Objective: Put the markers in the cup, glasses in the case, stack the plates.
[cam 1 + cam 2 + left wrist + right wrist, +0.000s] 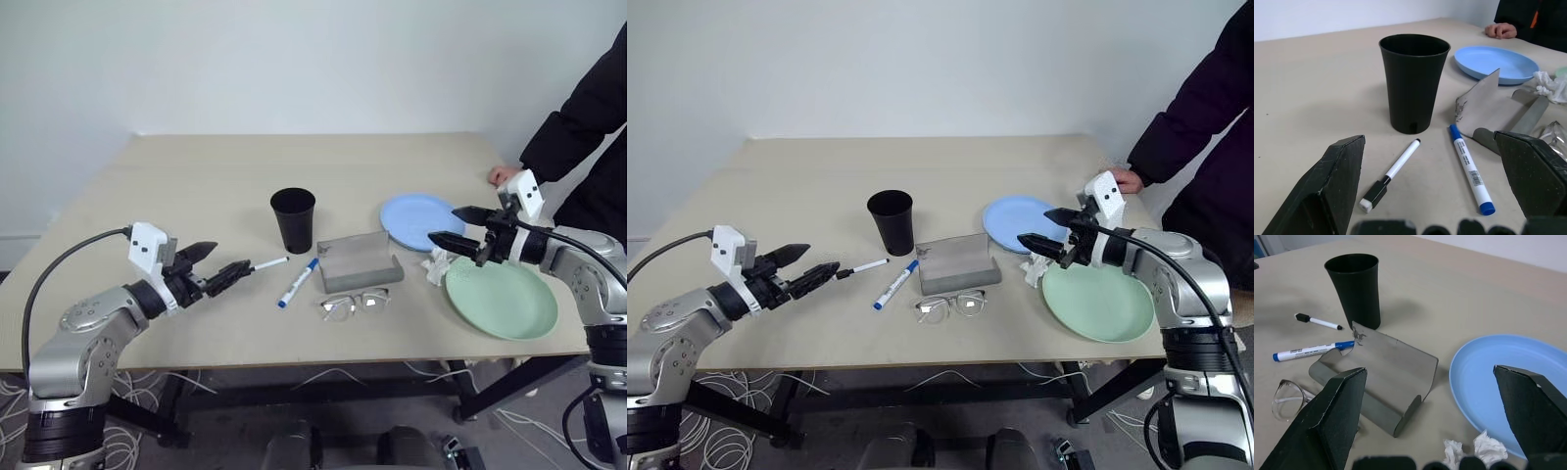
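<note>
A black cup (293, 217) stands upright mid-table. In front of it lie two markers: a thin black-capped one (266, 264) and a blue-capped one (298, 282). The grey case (359, 262) sits open beside them, with the glasses (355, 304) on the table just in front of it. A light blue plate (421, 220) and a mint green plate (502, 299) lie apart at the right. My left gripper (230, 258) is open, its tips close to the black-capped marker (1393, 171). My right gripper (443, 224) hovers open over the blue plate's near edge.
A crumpled white tissue (438, 264) lies between the two plates. A person in a dark sleeve stands at the right, with a hand (503, 175) resting on the table's far right edge. The table's left and back areas are bare.
</note>
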